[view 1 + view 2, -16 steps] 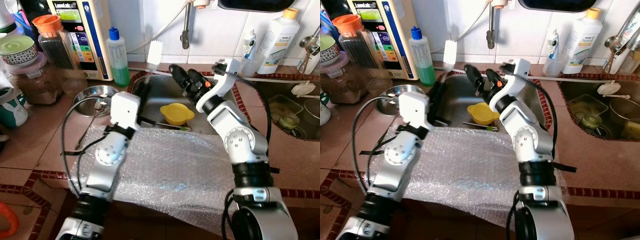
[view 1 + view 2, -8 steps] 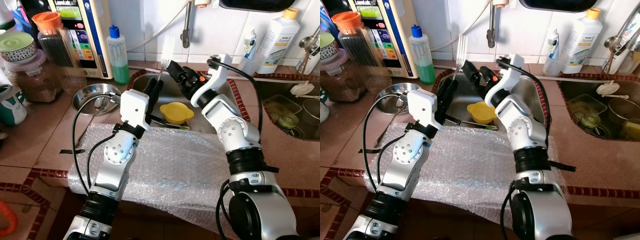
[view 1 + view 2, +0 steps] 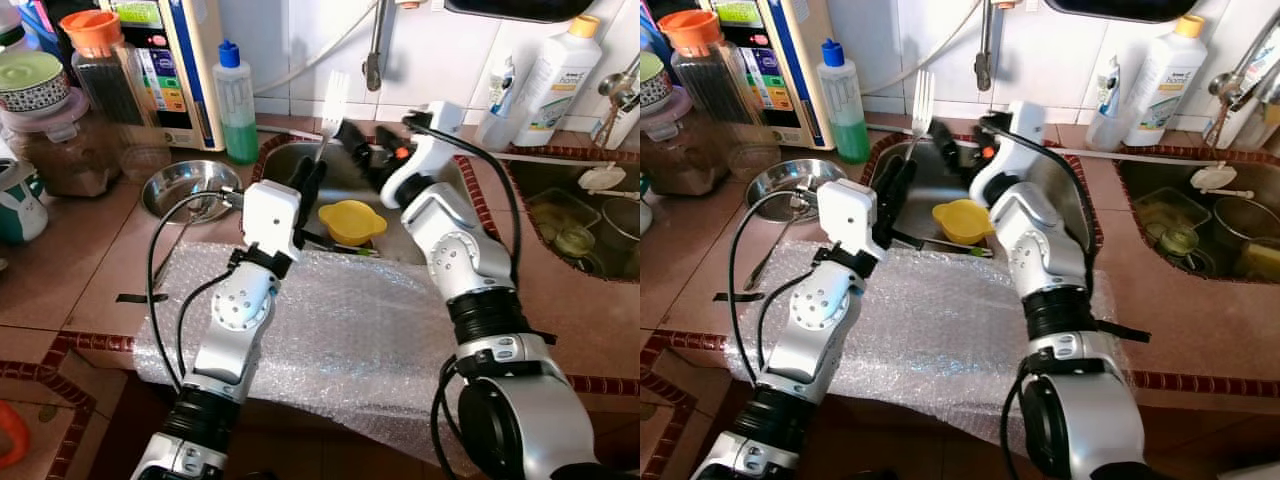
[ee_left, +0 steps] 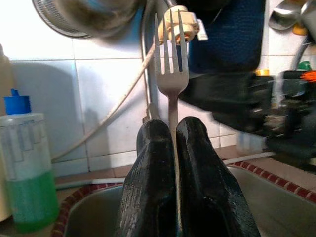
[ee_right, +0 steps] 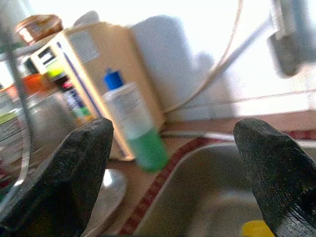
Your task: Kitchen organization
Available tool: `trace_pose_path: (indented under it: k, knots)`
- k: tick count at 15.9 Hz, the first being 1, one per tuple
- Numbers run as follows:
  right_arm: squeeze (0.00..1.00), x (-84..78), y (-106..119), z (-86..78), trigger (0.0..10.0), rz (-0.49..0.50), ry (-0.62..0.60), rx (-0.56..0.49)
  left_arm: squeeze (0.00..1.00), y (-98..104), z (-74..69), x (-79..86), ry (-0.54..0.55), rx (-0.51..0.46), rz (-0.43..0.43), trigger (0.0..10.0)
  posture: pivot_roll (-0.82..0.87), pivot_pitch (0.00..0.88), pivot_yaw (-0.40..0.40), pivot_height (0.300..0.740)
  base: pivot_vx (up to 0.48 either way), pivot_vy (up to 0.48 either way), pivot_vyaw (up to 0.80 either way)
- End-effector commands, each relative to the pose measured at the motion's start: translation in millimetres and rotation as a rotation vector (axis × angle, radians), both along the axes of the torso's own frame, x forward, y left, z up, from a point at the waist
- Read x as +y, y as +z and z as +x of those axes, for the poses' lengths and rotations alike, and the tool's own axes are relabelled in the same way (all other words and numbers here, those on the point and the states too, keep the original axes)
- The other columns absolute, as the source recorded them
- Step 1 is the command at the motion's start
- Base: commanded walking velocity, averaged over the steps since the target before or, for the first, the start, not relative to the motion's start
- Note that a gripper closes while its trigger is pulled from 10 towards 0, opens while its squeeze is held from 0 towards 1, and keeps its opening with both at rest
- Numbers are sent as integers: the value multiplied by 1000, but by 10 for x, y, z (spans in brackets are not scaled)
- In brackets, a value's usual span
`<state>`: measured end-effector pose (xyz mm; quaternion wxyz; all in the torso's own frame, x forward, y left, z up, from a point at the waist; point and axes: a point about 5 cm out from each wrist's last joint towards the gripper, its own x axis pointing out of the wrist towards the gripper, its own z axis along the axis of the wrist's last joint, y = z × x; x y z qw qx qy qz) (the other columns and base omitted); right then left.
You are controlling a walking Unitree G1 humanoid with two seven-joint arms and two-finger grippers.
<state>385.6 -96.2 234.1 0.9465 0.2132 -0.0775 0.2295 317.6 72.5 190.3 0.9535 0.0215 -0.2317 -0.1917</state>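
Observation:
My left gripper [image 3: 309,180] is shut on a silver fork [image 3: 331,104], which stands upright with its tines up above the near left part of the steel sink [image 3: 425,195]. In the left wrist view the fork [image 4: 171,69] rises from between the two pressed black fingers [image 4: 148,173]. My right gripper [image 3: 366,155] hangs open over the sink just right of the fork, nothing between its fingers [image 5: 81,168]. A yellow bowl [image 3: 352,221] sits in the sink with a dark utensil [image 3: 330,243] beside it.
Bubble wrap [image 3: 340,330] covers the counter in front of the sink. A steel plate with a spoon [image 3: 183,188] lies at left. A green soap bottle [image 3: 236,105], a water purifier [image 3: 165,60] and jars [image 3: 60,140] stand behind. A second basin [image 3: 590,225] holds dishes at right.
The left arm moved slightly right and kept the fork upright over the sink's edge. The right gripper drew in close beside the fork, then shifted slightly right.

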Motion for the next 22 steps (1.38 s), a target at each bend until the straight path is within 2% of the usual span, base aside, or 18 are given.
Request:
trace_pose_path:
  k: [1, 3, 6, 7, 10, 13, 15, 19, 20, 22]
  knots:
    - [0, -51, 109, -72, 10000, 6, -23, -58, 0, 29, 19, 19, 16, -9, -2, 0, -13, 90, -12, 740, 0, 0, 0]
    - [0, -43, 114, -125, 10000, -3, -9, -67, 0, 29, 21, 14, 16, -7, -3, 0, -18, 93, -13, 740, 0, 0, 0]
    - [0, -132, 47, -281, 10000, -11, 10, -57, 0, 25, 38, -15, 15, -1, 1, 0, -27, 100, -16, 740, 0, 0, 0]
    - [0, -132, 47, -281, 10000, -11, 10, -57, 0, 25, 38, -15, 15, -1, 1, 0, -27, 100, -16, 740, 0, 0, 0]
    - [0, -24, 41, -475, 10000, 14, 169, -67, 0, 13, 38, -72, -9, 12, 7, 0, -35, 108, -12, 740, 0, 0, 0]
    - [0, 32, 60, -589, 10000, 49, 249, -75, 0, 7, 22, -132, -39, 15, 13, 0, -37, 115, -11, 740, 0, 0, 0]
    - [0, 80, 65, -595, 10000, 48, 278, -75, 0, 15, 11, -153, -54, 13, 8, 0, -37, 120, -10, 740, 0, 0, 0]
    - [0, 139, 61, -472, 10000, 52, 244, -60, 0, 91, -37, -195, -90, -23, -8, 0, -30, 121, -6, 740, 0, 0, 0]
    - [0, 159, 106, -375, 0, 68, 210, -62, 0, 98, -46, -200, -103, -27, -10, 0, -25, 119, -5, 740, 0, 0, 0]
    - [0, 181, 145, -320, 0, 84, 205, -64, 0, 108, -59, -209, -113, -33, -9, 0, -16, 117, -5, 740, 0, 0, 0]
